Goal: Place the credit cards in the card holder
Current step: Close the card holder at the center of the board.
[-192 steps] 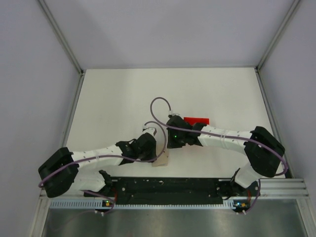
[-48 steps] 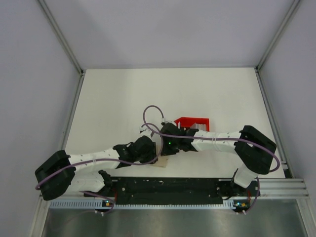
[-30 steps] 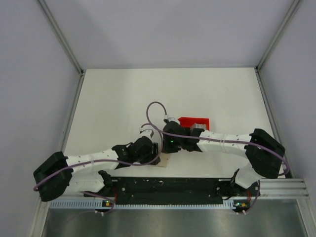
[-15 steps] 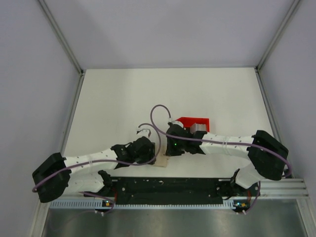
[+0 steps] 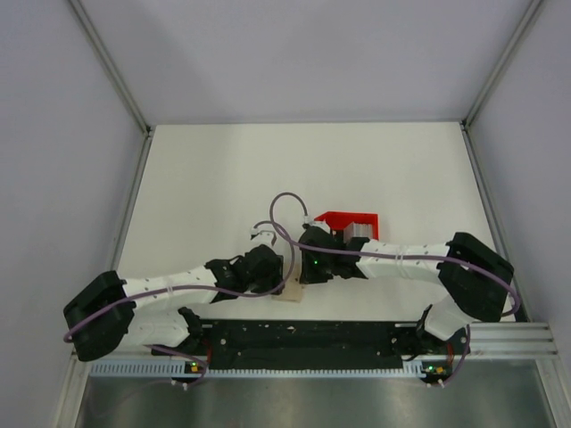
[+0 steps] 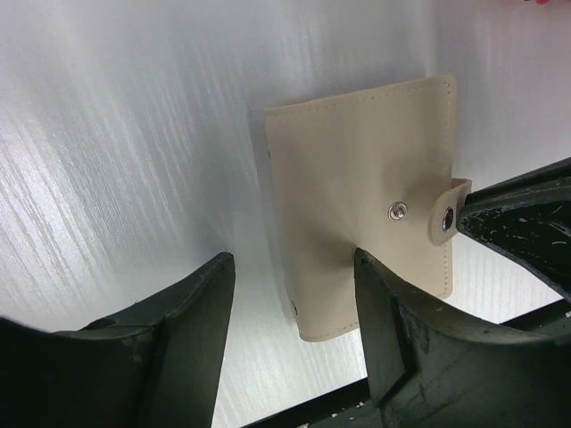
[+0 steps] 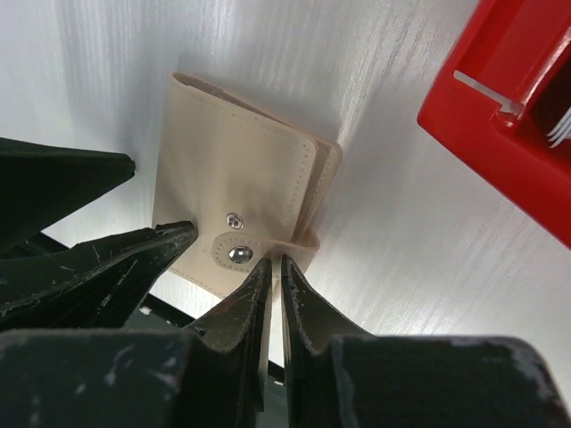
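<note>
Broad white table [image 5: 223,169], bare to the far wall and to both sides; all the action crowds its near edge. A red tray [image 7: 517,107] stands just beyond, pale credit cards [image 7: 558,129] on edge inside it. The beige card holder [image 6: 357,214] lies folded flat beside the near rail, its snap strap undone. The left gripper [image 6: 293,267] is spread wide, one finger over the holder, the other on bare table. The right gripper [image 7: 274,260] shows only a slit between its fingers, tips at the strap; whether they nip it cannot be told.
</note>
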Robot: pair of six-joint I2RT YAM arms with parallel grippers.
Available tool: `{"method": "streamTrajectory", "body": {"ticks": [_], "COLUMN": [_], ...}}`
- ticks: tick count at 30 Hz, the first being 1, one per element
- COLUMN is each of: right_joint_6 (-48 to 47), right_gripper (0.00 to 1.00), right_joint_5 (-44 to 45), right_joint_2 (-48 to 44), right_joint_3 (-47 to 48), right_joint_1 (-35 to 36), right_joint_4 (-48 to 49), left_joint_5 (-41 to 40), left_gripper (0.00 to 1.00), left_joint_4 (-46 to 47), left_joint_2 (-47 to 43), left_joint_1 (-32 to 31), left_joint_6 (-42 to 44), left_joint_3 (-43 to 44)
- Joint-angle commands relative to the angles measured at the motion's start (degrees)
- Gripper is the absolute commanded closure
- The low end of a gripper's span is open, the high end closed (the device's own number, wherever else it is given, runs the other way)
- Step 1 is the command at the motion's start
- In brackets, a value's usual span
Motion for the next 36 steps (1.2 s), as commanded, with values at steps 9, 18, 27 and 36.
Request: {"method": "streamTrajectory", "body": {"ticks": [9,18,27,36], "right_joint_6": [-1.0,-1.1,-1.2,-1.1], "right_gripper": [0.91,0.91,0.92,0.92], "right_joint_5": [-1.2,-1.5,-1.7,-1.2], "right_joint_2": [2.6,3.9,4.6,5.9], "right_joint_3": [4.5,4.9,5.1,5.6], "right_joint_1": [0.6,0.7,0.8,1.3], "right_joint_4": [2.3,2.3,2.5,3.1], "left_joint_5": [1.2,1.8,2.5,2.5], "left_gripper": [0.44,0.45,0.46,0.46], "left_joint_4": [-2.2,-1.7,-1.1,-1.1], "left_joint_2": [2.3,2.7,2.9,3.1], "left_joint_1": [-0.2,-0.2,-0.4,-0.6], "left_joint_6": [1.0,0.9,1.3,1.1], "left_joint_3": [-0.9,-1.0,-1.1,-1.1]}}
